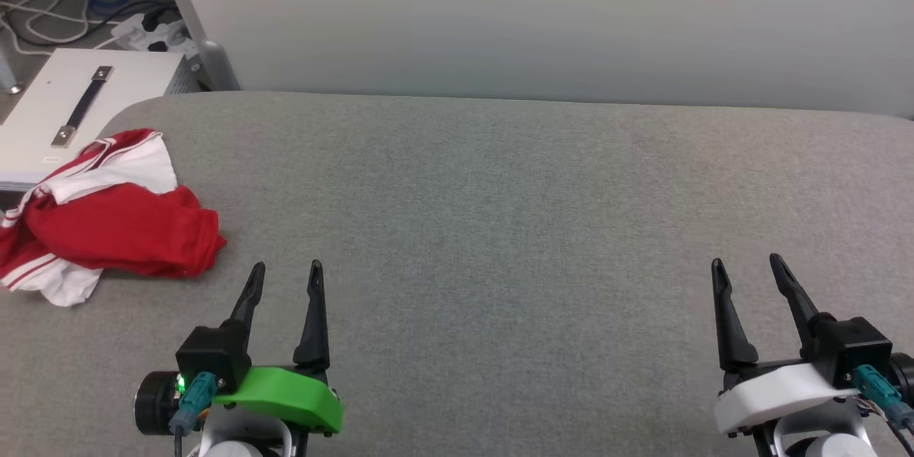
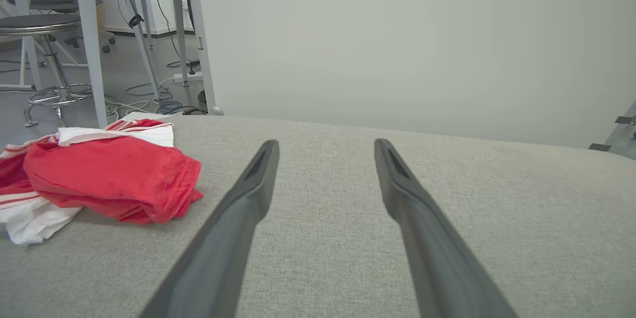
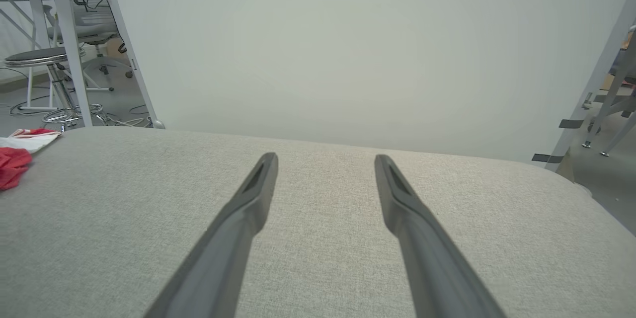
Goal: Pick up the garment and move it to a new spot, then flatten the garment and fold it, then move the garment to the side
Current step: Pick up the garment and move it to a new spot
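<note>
The garment (image 1: pixel 107 225) lies crumpled at the far left of the grey padded table (image 1: pixel 500 214), red with white sleeves and red-white striped trim; its lettering is hidden in the folds. My left gripper (image 1: pixel 285 270) is open at the lower left, just right of the garment and not touching it. In the left wrist view the garment (image 2: pixel 109 174) sits left of my open left gripper (image 2: pixel 325 145). My right gripper (image 1: pixel 746 264) is open at the lower right, far from the garment. The right wrist view catches an edge of the garment (image 3: pixel 15 159) at far left, with my right gripper (image 3: pixel 325 159) over bare cloth.
A white box (image 1: pixel 78 111) with a black handle stands off the table's far left corner. Cables and a power strip (image 1: pixel 150 32) lie on the floor behind it. A pale wall panel (image 1: pixel 543 14) runs along the table's far edge. A stool (image 2: pixel 44 49) stands beyond.
</note>
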You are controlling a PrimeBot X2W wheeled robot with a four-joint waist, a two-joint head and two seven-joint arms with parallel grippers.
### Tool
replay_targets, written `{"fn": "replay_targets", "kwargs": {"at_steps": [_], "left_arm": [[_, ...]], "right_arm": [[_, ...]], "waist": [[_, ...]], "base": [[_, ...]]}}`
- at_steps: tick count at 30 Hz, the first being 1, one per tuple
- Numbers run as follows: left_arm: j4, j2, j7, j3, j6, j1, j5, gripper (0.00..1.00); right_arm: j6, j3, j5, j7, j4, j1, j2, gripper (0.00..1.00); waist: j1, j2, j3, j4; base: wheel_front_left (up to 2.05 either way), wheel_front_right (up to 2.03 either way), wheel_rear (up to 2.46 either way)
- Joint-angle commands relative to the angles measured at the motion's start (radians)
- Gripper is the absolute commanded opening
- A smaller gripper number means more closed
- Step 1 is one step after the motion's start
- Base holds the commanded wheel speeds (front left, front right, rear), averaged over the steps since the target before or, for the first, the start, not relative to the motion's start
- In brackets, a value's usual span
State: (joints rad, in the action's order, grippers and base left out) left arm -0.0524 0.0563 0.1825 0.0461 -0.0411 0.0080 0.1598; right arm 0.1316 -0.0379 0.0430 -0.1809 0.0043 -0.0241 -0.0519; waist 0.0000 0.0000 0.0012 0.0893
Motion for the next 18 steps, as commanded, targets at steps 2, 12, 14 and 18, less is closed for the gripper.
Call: {"fn": "replay_targets", "kwargs": {"at_steps": [2, 12, 14, 18], "left_arm": [[-0.003, -0.004, 0.012, -0.002, -0.008, 0.024, 0.009, 1.0], [-0.018, -0.005, 0.041, -0.013, -0.019, 0.028, 0.034, 1.0], [-0.022, -0.005, 0.045, -0.01, -0.019, 0.028, 0.04, 1.0], [-0.026, -0.005, 0.053, -0.008, -0.023, 0.03, 0.047, 1.0]], "right_arm": [[-0.001, 0.007, 0.008, -0.014, 0.001, -0.016, 0.001, 1.0], [-0.001, 0.063, 0.013, -0.043, 0.005, -0.015, 0.001, 1.0], [-0.001, 0.068, 0.013, -0.047, 0.007, -0.016, 0.001, 1.0], [-0.001, 0.073, 0.011, -0.055, 0.007, -0.014, 0.001, 1.0]], "waist": [[0.0, 0.0, -0.002, 0.059], [0.0, 0.0, 0.017, 0.255], [0.0, 0.0, 0.02, 0.28], [0.0, 0.0, 0.025, 0.327]], "base": [[0.0, 0.0, 0.0], [0.0, 0.0, 0.0], [0.0, 0.0, 0.0], [0.0, 0.0, 0.0]]}}
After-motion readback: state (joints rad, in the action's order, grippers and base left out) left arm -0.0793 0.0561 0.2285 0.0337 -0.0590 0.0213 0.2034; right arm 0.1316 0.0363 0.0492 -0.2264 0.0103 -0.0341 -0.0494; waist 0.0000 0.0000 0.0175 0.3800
